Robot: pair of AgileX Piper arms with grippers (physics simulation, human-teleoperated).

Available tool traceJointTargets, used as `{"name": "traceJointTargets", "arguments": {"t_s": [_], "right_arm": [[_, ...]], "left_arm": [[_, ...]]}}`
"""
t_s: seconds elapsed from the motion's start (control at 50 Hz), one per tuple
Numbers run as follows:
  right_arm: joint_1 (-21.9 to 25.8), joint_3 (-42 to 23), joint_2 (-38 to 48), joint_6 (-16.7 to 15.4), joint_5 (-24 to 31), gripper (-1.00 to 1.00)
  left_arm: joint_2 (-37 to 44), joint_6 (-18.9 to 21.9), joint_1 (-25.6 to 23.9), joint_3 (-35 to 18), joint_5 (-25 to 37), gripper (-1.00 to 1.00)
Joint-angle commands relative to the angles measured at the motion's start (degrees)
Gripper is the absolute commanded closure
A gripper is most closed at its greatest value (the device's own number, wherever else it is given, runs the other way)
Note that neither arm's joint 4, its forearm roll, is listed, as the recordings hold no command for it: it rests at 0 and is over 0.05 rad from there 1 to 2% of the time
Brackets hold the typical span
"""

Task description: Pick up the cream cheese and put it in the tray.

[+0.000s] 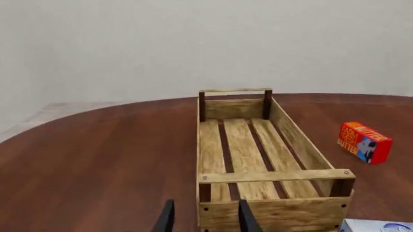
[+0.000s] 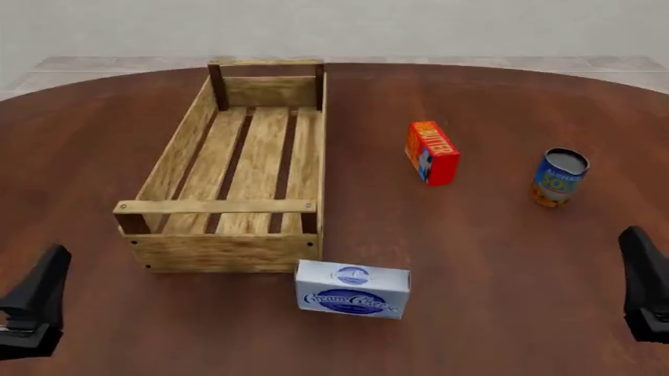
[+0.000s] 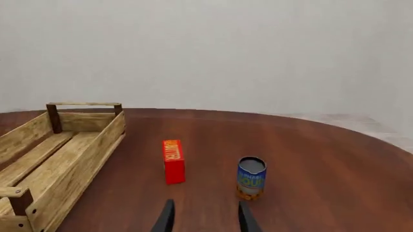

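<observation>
The cream cheese (image 2: 352, 289), a small white box with a blue oval label, lies on the table just in front of the tray's near right corner; only its corner (image 1: 377, 226) shows in the left wrist view. The tray (image 2: 215, 207) is a long light-wood slatted crate with nothing in it, also seen in both wrist views (image 1: 271, 176) (image 3: 84, 159). My left gripper (image 2: 37, 301) (image 1: 205, 220) is at the near left, open and holding nothing, facing the tray's near end. My right gripper (image 2: 643, 282) (image 3: 205, 220) is at the near right, open, well right of the cream cheese.
A red-orange butter box (image 2: 431, 152) (image 1: 364, 142) (image 3: 173, 161) stands right of the tray. A blue and orange can (image 2: 559, 178) (image 3: 251, 177) stands upright further right, ahead of the right gripper. The round brown table ends at a pale floor beyond.
</observation>
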Motion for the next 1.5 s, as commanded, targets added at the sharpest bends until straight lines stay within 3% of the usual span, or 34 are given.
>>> {"name": "traceJointTargets", "arguments": {"t_s": [0.02, 0.12, 0.28, 0.44, 0.56, 0.68, 0.84, 0.9, 0.94, 0.96, 1.0, 1.04, 1.2, 1.34, 1.5], "right_arm": [[0.45, 3.02, -3.35, 1.03, 3.49, -1.00], [0.44, 2.99, -3.36, 1.14, 3.49, -1.00], [0.35, 3.10, -3.38, 1.34, 3.48, -1.00], [0.43, 3.15, -3.39, 1.17, 3.38, -1.00], [0.47, 3.17, -3.39, 1.27, 3.36, -1.00], [0.41, 3.18, -3.40, 1.25, 3.41, -1.00], [0.42, 3.15, -3.39, 1.31, 3.48, -1.00], [0.43, 3.15, -3.39, 1.27, 3.49, -1.00], [0.41, 3.16, -3.39, 1.25, 3.49, -1.00], [0.40, 3.16, -3.39, 1.23, 3.49, -1.00], [0.39, 3.16, -3.39, 1.22, 3.48, -1.00], [0.40, 3.17, -3.39, 1.26, 3.50, -1.00], [0.38, 3.17, -3.40, 1.28, 3.51, -1.00], [0.40, 3.18, -3.40, 1.23, 3.51, -1.00], [0.41, 3.18, -3.40, 1.18, 3.50, -1.00]], "left_arm": [[-1.49, -0.47, 0.62, -0.68, 2.59, -1.00], [-1.48, -1.13, 0.96, -1.75, 3.50, -1.00], [-0.42, -0.74, -2.91, -4.25, 5.20, -1.00], [2.66, -2.17, -3.05, -10.83, 7.78, -1.00], [7.08, 1.66, -6.77, -14.72, 7.53, -1.00], [10.78, 2.68, -8.18, -17.29, 6.70, -1.00], [17.78, 7.62, -14.93, -21.49, 5.38, -1.00], [19.59, 7.64, -17.26, -22.69, 5.23, -1.00], [23.93, -1.08, -20.33, -25.78, 7.04, -1.00], [24.34, -1.23, -21.14, -26.88, 7.47, -1.00], [24.81, 5.62, -21.58, -28.63, 7.23, -1.00], [26.69, 8.29, -21.98, -29.12, 6.38, -1.00], [31.38, 9.45, -25.08, -32.52, 6.68, -1.00], [37.00, 14.10, -29.25, -33.20, 5.57, -1.00], [42.31, 18.19, -30.21, -35.82, 5.49, -1.00]]}}
